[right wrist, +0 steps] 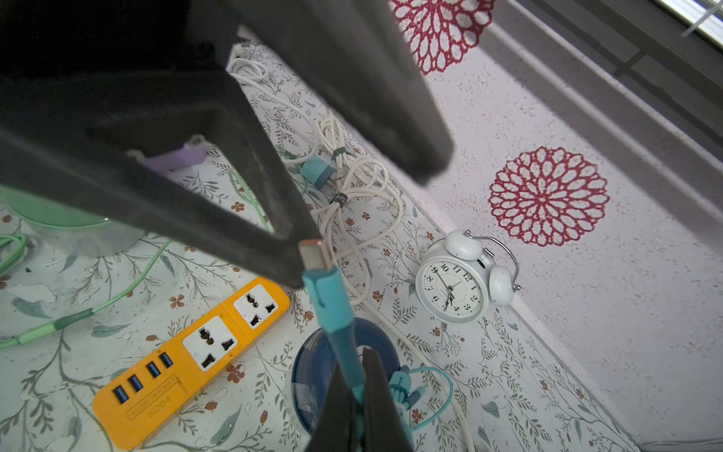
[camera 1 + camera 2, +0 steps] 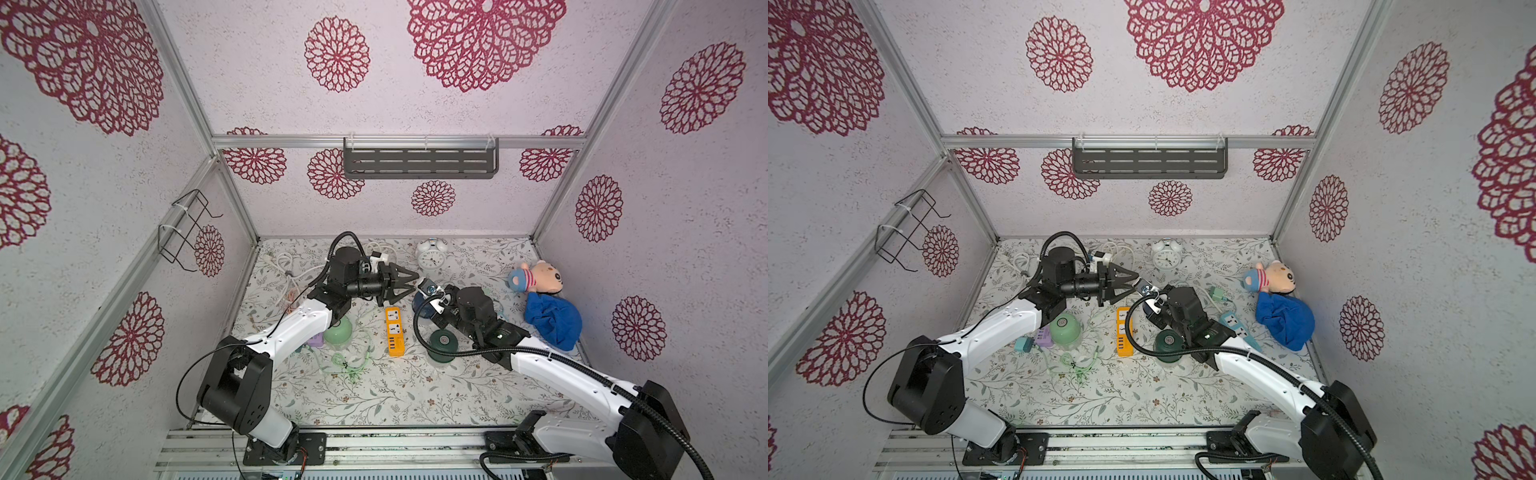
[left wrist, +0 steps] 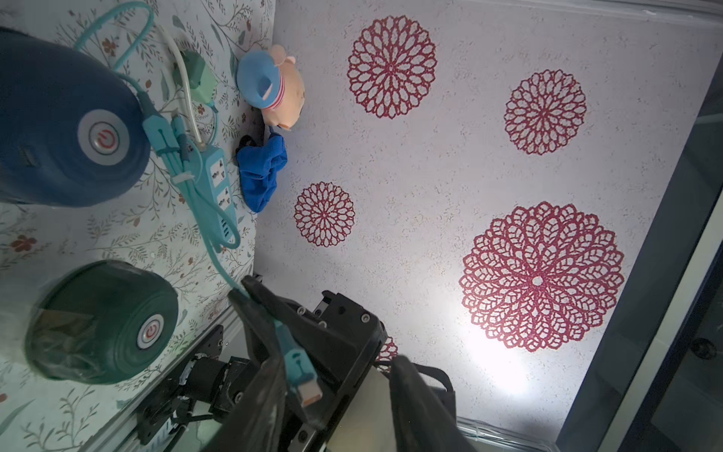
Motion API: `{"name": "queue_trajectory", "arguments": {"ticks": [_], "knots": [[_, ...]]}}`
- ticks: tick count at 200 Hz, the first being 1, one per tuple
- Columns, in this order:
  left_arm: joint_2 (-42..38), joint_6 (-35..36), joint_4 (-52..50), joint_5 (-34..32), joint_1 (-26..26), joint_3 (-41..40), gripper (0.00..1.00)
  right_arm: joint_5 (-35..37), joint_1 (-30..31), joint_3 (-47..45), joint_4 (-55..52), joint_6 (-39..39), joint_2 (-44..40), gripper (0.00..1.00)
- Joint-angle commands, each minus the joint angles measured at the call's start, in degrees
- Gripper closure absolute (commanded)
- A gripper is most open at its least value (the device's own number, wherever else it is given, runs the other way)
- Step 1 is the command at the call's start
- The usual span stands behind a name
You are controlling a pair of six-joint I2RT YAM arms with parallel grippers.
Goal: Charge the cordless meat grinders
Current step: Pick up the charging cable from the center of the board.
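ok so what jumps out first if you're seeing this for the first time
The two grippers meet above the middle of the table: the right gripper is shut on a teal charging cable, its plug held up to the open left gripper. Next comes the bright orange power strip lying mid-table near them, and the big crimson flower medallions on the walls.

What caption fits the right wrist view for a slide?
Right jaws pinch a teal cable, its plug tip at the open left jaws.
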Motion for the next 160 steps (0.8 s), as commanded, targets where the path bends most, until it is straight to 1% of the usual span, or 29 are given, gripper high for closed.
{"name": "queue_trajectory", "arguments": {"ticks": [1, 30, 58, 80, 101, 110, 120, 129, 142, 160], "knots": [[0.1, -4.6, 6.9, 0.4, -0.1, -1.8, 0.53, 1.6, 0.7, 1.1, 2.8, -0.6, -0.4, 1.0], [2.1, -8.4, 13.0, 0.5, -0.4, -2.6, 0.53, 2.8, 1.3, 0.7, 3.9, -1.1, -0.3, 1.0], [3.5, -11.4, 17.4, 0.8, -0.5, -3.0, 0.61, 4.2, 1.8, 0.5, 4.4, -2.1, 0.4, 1.0], [4.2, -12.3, 18.8, 1.0, -0.6, -2.9, 0.67, 4.7, 1.8, 0.1, 4.9, -2.5, 0.5, 1.0], [4.3, -12.6, 19.2, 1.3, -0.8, -3.0, 0.68, 5.8, 1.8, -0.2, 5.3, -2.7, 0.7, 1.0], [4.2, -12.6, 19.1, 1.4, -0.8, -3.4, 0.65, 6.8, 1.8, -0.4, 5.9, -2.7, 0.9, 1.0], [4.0, -12.2, 18.2, 1.7, -0.8, -3.9, 0.57, 7.5, 1.9, -0.7, 6.5, -2.8, 0.7, 1.0], [3.6, -11.2, 16.7, 1.8, -0.8, -4.5, 0.54, 7.9, 1.8, -0.9, 7.0, -2.8, 0.7, 1.0], [2.9, -9.0, 13.0, 2.1, -0.7, -4.9, 0.51, 7.9, 1.8, -1.0, 7.3, -2.8, 0.6, 1.0], [1.9, -6.5, 9.2, 2.4, -0.7, -4.9, 0.51, 7.8, 1.8, -0.7, 7.0, -2.8, 0.8, 1.0]]}}
